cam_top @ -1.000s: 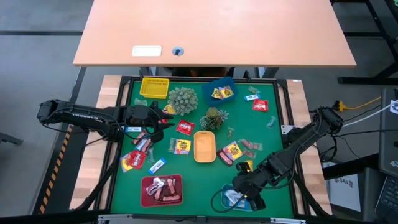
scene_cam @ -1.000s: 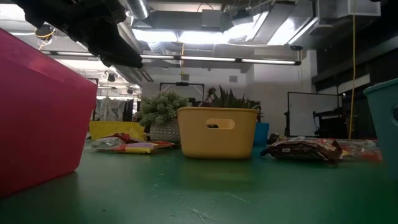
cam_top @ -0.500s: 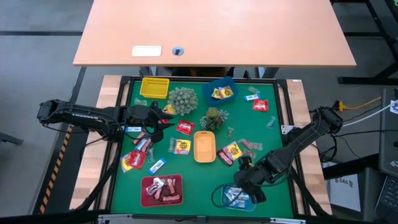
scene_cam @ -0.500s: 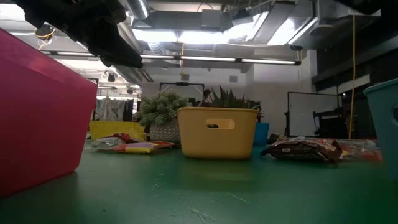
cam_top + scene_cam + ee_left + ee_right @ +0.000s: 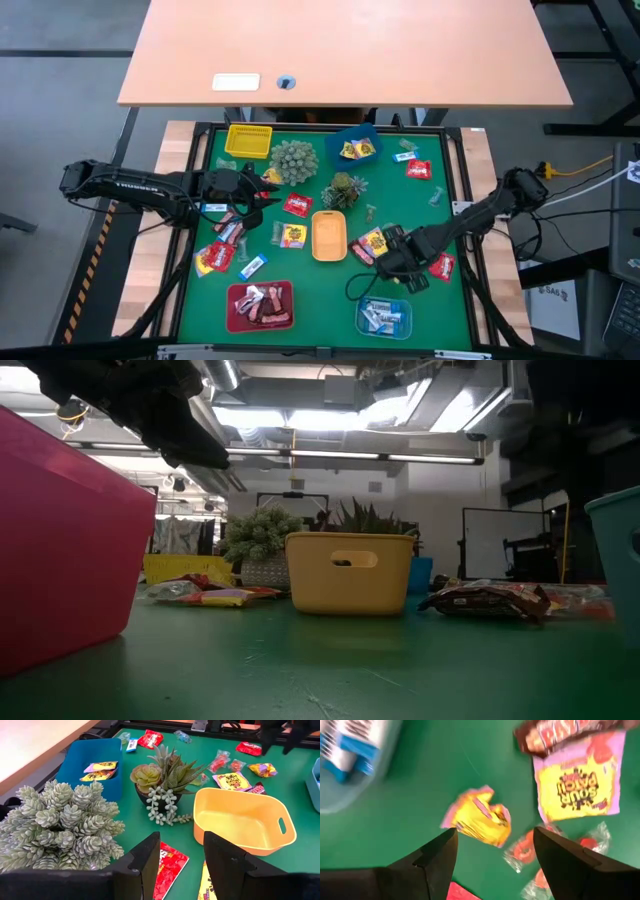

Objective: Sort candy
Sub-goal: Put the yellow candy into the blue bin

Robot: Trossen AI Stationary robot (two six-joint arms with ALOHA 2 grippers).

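High view: both tools over a green desk (image 5: pixel 190 300) strewn with candy (image 5: pixel 294 236).
Right wrist view: right tool (image 5: pixel 495 847) gapes wide, empty, above a yellow sweet (image 5: pixel 481 822). Left wrist view: left tool (image 5: pixel 182 857) parted, empty, over a red sweet (image 5: pixel 169 868).

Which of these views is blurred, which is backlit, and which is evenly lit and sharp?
Right wrist view: motion blur smears the candy and the blue tray. Low view: bright ceiling lights leave the arm a dark silhouette, and the red tray looms large up close. High view: even light, sharp mat. Left wrist view: sharp, with soft shadows under the yellow tray.
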